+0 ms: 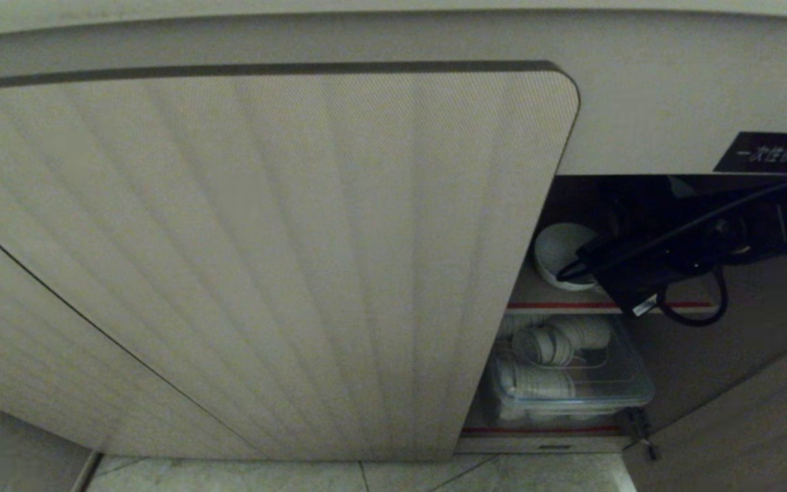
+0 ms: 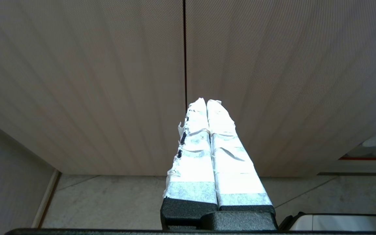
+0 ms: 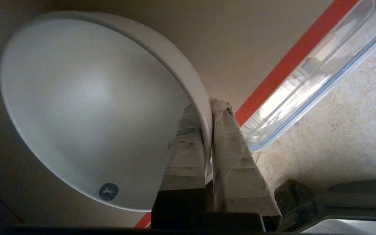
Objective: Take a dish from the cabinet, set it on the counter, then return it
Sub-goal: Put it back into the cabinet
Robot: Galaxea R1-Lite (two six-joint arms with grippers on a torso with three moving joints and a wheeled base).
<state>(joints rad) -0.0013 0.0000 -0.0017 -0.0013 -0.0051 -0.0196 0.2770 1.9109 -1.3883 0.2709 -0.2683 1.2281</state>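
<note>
The dish (image 1: 559,249), a small white bowl, is in the cabinet's upper compartment, over the brown shelf with the red edge (image 1: 550,305). It is tilted, with its opening towards me. My right gripper (image 1: 574,271) reaches in from the right and is shut on the dish's rim. In the right wrist view, one taped finger is inside the dish (image 3: 93,104) and the other outside, with the gripper (image 3: 206,105) clamped on the rim. I cannot tell whether the dish touches the shelf. My left gripper (image 2: 206,101) is shut and empty, parked before the ribbed doors. The counter's top is out of view.
The ribbed beige cabinet door (image 1: 264,260) is shut across the left and middle. A clear plastic box (image 1: 571,383) of white bowls sits on the lower shelf, below the dish. A black label (image 1: 772,152) is above the opening. Tiled floor (image 1: 366,475) lies below.
</note>
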